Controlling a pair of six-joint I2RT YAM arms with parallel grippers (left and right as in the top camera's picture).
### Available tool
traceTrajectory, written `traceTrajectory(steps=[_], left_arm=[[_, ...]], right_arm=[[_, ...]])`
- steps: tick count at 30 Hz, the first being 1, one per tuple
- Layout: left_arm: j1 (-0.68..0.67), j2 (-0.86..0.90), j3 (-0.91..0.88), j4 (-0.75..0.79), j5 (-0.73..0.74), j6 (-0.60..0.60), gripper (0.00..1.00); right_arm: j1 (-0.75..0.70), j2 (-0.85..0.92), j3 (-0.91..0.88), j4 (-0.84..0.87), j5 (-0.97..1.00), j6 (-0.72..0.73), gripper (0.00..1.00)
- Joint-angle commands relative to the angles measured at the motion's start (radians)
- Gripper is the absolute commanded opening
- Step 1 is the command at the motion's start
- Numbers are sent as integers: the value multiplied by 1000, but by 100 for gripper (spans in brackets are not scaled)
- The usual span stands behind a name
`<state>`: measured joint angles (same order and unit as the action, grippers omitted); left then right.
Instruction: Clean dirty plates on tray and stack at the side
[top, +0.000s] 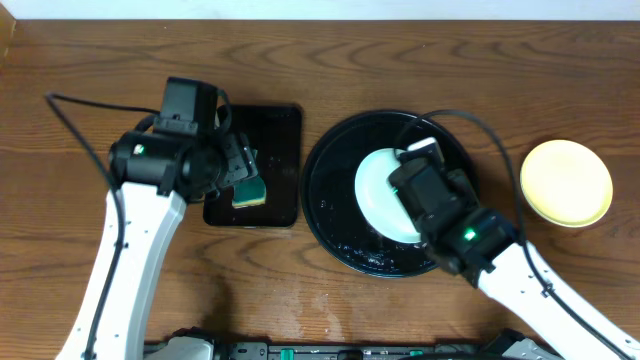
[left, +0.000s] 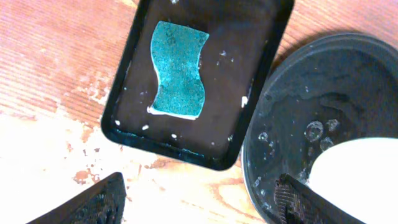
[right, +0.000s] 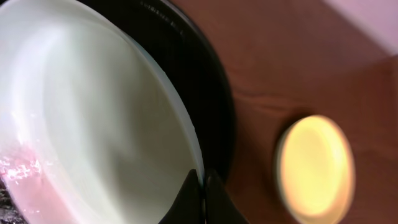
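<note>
A pale mint-blue plate (top: 377, 192) is held up over the round black tray (top: 330, 215). My right gripper (right: 201, 193) is shut on its rim; the plate (right: 93, 106) looks tilted. A pale yellow plate (top: 566, 182) lies on the table to the right, also in the right wrist view (right: 316, 165). My left gripper (left: 199, 205) is open and empty above the rectangular tray. The plate (left: 364, 174) and round tray (left: 311, 93) show in the left wrist view. A third plate is not visible.
A small rectangular black tray (top: 270, 165) left of the round tray holds a teal sponge (top: 249, 190), also seen in the left wrist view (left: 179, 70). Water droplets lie on the round tray. Wet marks show on the wood near the rectangular tray (left: 249, 74).
</note>
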<state>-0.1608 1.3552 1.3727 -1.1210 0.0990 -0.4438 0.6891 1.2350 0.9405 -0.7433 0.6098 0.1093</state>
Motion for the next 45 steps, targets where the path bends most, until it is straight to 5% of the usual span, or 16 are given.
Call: traceTrajectory(steps=[1,13,30,45], left_arm=[[5,-34,8,-6,-2,6,86],[5,-42,8,-5,-2,6,86],[5,-42,8,-5,-2,6,87],[5,-42,8,-5,-2,6,87]], right_arm=[[84,-16,11,2,233,-14,1],[263,-26,11,10,533,-20,1],[367,-119,11,122,561,-305,1],[367,-118,11,122,594,-328,1]])
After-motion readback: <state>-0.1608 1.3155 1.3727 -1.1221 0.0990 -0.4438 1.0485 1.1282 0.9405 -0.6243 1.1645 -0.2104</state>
